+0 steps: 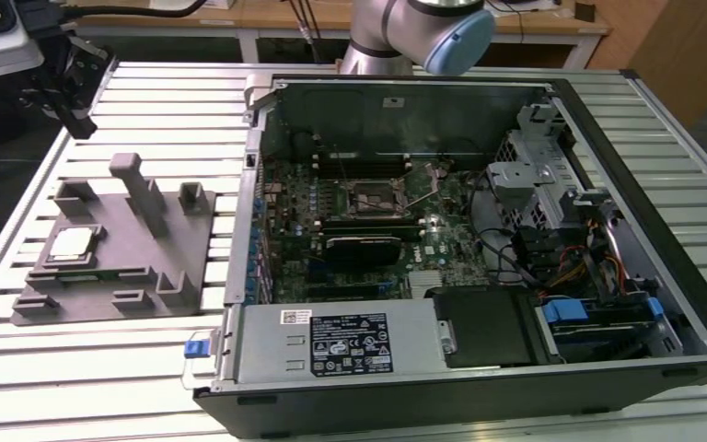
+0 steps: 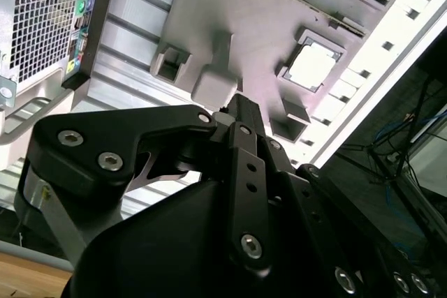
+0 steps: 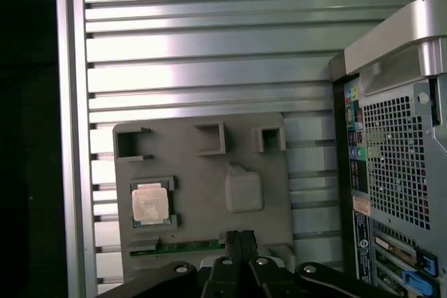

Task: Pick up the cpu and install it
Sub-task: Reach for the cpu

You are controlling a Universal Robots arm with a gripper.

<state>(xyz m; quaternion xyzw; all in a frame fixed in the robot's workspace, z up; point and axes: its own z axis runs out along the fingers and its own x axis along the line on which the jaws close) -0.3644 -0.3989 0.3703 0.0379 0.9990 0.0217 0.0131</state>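
Note:
The cpu is a small silvery square chip lying flat in a recess of the grey plastic tray, at the exterior view's left. Both wrist views look down on the cpu in its pocket. My gripper hangs above the table's far corner at the exterior view's left, well apart from the tray. Its black fingers are shut together with nothing between them. The gripper also appears in the second wrist view. The dark square socket sits on the motherboard inside the open case.
The open computer case fills the table's middle and the exterior view's right, and its rear panel stands next to the tray. Upright posts rise from the tray. The slatted metal table ends close to the tray.

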